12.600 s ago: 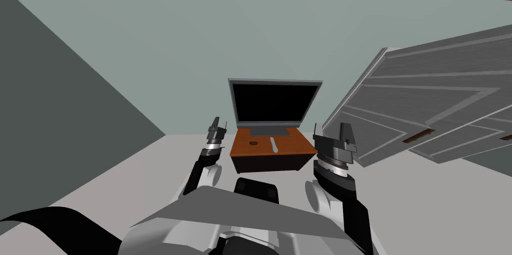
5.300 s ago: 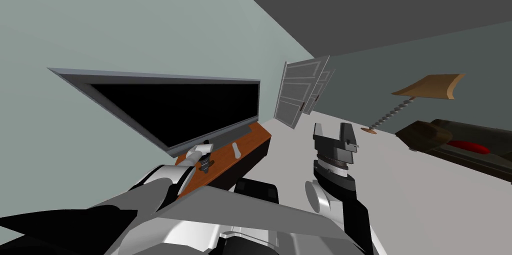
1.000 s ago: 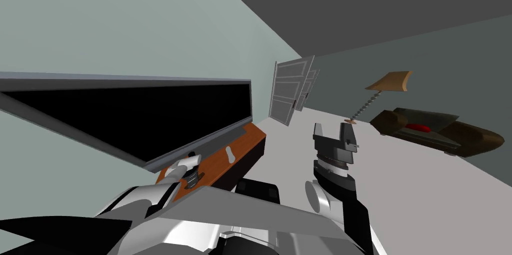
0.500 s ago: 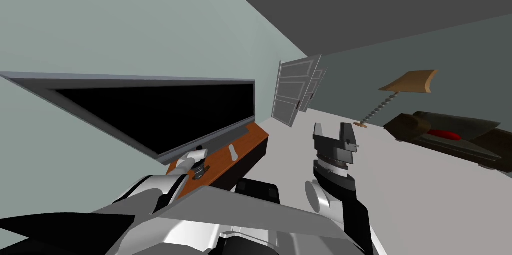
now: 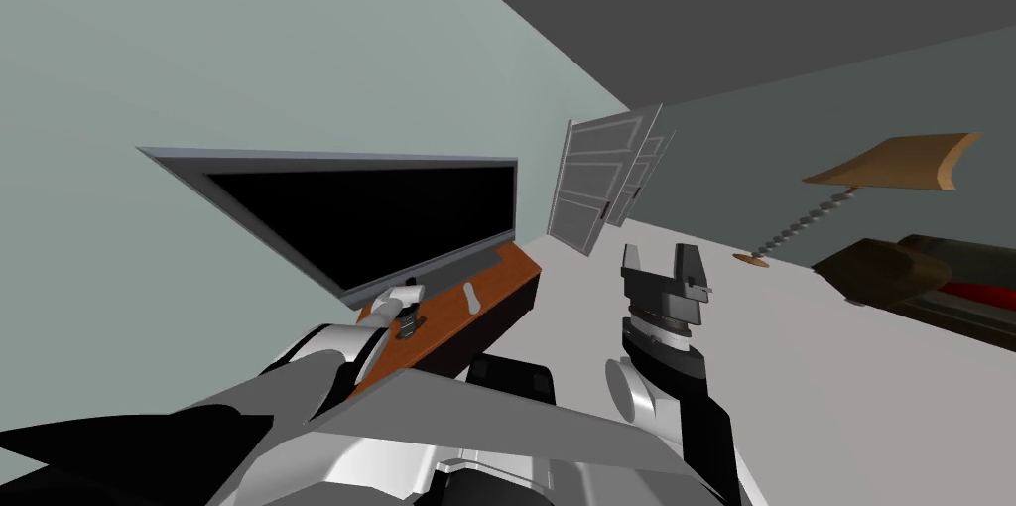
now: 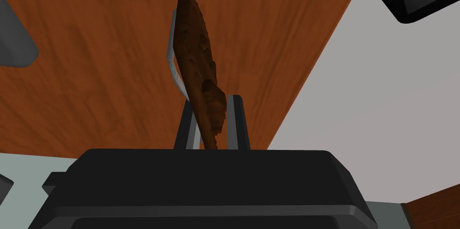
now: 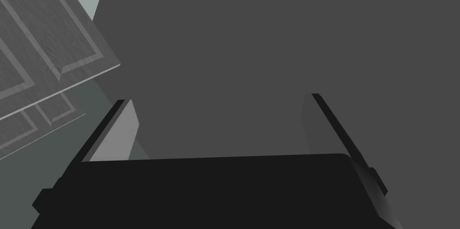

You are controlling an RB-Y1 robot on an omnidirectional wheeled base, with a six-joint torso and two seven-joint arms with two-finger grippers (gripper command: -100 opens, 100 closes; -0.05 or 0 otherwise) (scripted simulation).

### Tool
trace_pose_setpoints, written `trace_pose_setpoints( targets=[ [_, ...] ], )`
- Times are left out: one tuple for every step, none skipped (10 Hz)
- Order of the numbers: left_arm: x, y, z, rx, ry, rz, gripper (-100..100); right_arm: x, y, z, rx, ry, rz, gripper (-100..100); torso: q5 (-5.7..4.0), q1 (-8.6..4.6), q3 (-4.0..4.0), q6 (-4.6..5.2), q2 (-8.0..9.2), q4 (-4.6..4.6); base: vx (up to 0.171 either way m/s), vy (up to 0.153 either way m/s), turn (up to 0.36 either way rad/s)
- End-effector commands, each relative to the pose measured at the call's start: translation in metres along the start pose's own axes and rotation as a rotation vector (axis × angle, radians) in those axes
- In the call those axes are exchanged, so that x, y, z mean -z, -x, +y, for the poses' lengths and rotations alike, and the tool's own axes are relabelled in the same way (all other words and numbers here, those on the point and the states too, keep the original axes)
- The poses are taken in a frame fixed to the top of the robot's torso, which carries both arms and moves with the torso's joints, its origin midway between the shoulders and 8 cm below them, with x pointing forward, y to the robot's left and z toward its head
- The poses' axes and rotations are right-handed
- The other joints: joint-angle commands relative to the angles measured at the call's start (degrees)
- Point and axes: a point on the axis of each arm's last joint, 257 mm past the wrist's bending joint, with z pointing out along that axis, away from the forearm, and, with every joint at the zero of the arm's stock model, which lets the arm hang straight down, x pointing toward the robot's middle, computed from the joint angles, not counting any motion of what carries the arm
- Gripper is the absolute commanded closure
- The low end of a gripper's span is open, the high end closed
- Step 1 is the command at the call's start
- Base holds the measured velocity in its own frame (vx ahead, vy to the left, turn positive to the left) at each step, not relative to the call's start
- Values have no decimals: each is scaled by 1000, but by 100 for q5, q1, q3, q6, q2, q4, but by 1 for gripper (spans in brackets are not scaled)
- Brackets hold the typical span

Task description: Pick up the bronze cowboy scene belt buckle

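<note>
A: Checking grip. Where's the buckle (image 6: 195,55)?
B: Edge-on between the left gripper (image 6: 212,105) fingers, clamped at its near end, over the wood top (image 6: 90,82). Lower left of centre in head view.
A: Handling?
B: Looks thin and stiff, probably light. Relief face may be slippery and the long overhang could pivot, so gripping nearer the middle seems safer.
A: Right gripper (image 7: 219,99)?
B: Fingers apart, holding nothing, raised right of centre.
A: Text?
B: None readable.

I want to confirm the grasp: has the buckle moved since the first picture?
Yes. The buckle lay flat on the stand, left of the remote; now it stands on edge in the left gripper's jaws, over the stand.
</note>
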Motion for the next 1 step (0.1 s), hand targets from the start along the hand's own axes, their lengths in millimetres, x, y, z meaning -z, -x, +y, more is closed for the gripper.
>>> trace_pose_setpoints(
  targets=[
    [0,0,0,0,0,0,0,0,0,0,0,0,0,0,0,0,0,0,0,0,0,0,0]
  ],
)
